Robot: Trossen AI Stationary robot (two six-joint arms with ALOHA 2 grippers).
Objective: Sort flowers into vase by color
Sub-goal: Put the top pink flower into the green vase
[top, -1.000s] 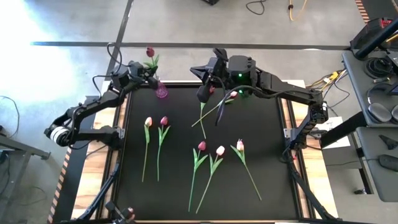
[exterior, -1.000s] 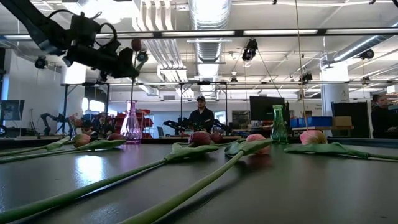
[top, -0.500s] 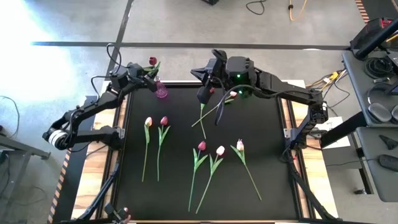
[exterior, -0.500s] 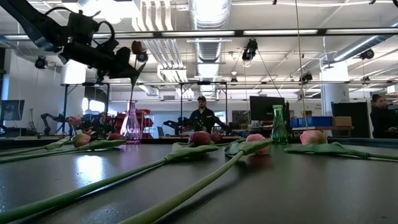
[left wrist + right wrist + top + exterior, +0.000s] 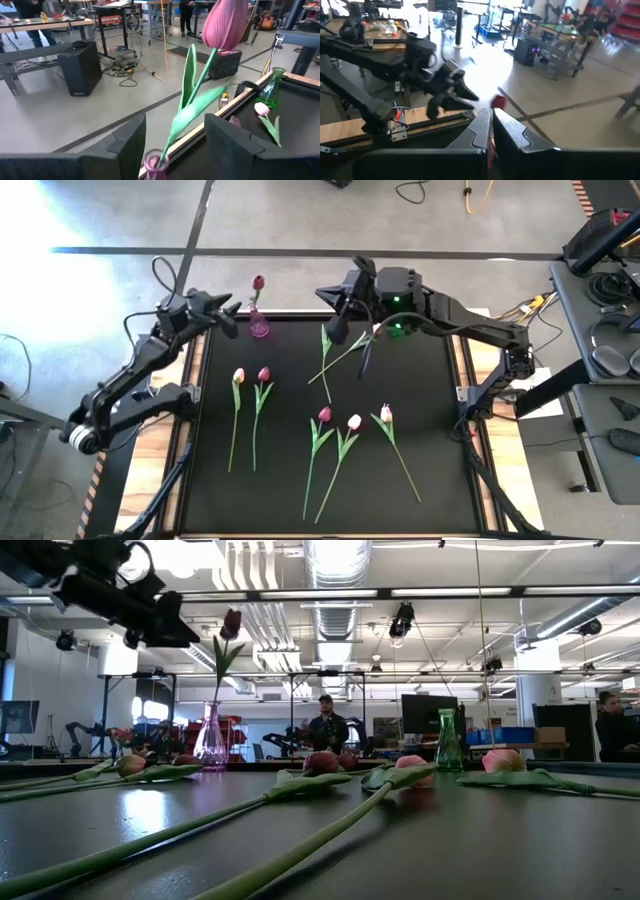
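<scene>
High view: one magenta tulip (image 5: 258, 282) stands in the pink vase (image 5: 260, 328); seven tulips (image 5: 238, 376) lie on the black bench (image 5: 420, 380). Left end effector (image 5: 228, 319) open, empty, beside the vase. Right end effector (image 5: 340, 326) shut, empty. Workshop behind.

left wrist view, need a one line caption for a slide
Open left gripper backs away from a magenta tulip standing in the small pink vase.
</scene>
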